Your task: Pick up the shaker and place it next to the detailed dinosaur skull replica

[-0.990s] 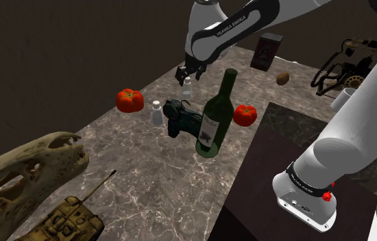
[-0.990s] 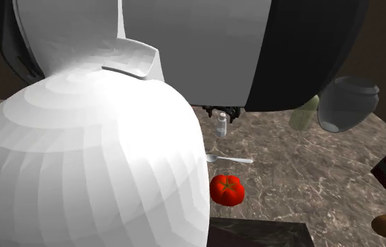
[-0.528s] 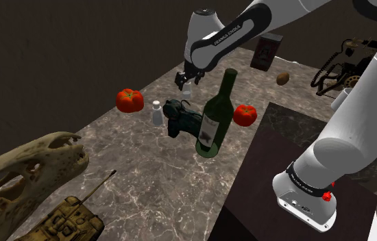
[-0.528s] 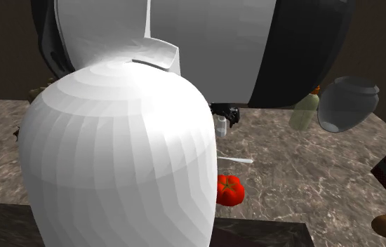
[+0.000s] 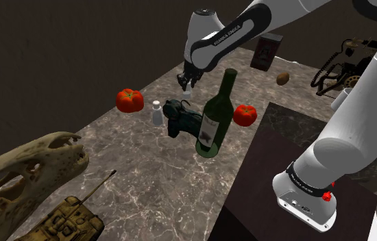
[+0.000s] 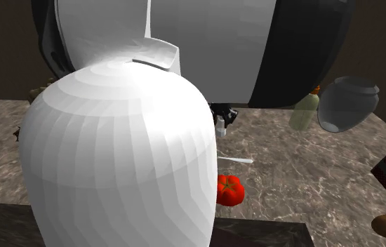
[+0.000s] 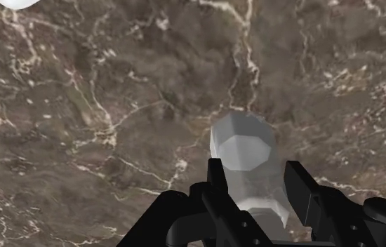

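Note:
The shaker, a small pale grey faceted one, stands on the marble counter towards its far end. My gripper is shut on it, with a black finger pressed to each side. From the shoulder view the gripper clasps the shaker from above, just behind the wine bottle. The second exterior view shows the gripper and shaker beside my big white arm. The tan dinosaur skull lies at the counter's near left end, far from the gripper.
A second small shaker, a dark figurine, a green wine bottle and two tomatoes crowd around the gripper. A toy tank sits beside the skull. A spoon and grey jar lie nearby.
The gripper came down around the shaker, and its fingers have closed onto it. Nothing else on the counter has moved.

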Controlling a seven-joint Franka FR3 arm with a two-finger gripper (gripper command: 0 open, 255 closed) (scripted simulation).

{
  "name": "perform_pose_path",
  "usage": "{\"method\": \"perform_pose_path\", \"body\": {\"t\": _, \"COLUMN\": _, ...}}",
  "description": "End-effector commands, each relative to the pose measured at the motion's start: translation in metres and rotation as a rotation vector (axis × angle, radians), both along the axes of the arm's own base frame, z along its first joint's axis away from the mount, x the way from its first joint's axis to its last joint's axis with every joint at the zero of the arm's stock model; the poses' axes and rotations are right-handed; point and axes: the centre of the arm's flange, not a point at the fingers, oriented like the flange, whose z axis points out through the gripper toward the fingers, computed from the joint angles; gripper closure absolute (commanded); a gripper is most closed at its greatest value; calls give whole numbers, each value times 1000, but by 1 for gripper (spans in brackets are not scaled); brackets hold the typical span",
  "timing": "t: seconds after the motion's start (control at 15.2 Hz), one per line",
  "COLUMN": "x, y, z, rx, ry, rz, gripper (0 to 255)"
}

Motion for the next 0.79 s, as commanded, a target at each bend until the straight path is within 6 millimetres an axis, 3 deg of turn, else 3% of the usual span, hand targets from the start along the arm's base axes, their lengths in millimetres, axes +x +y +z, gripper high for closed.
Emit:
{"method": "perform_pose_path", "body": {"t": 0.0, "x": 0, "y": 0, "z": 0, "rx": 0, "ry": 1, "rz": -1, "gripper": 255}}
{"method": "perform_pose_path", "body": {"t": 0.4, "x": 0, "y": 0, "z": 0, "rx": 0, "ry": 1, "rz": -1, "gripper": 255}}
{"method": "perform_pose_path", "body": {"t": 0.73, "x": 0, "y": 0, "z": 26, "rx": 0, "ry": 1, "rz": -1, "gripper": 255}}
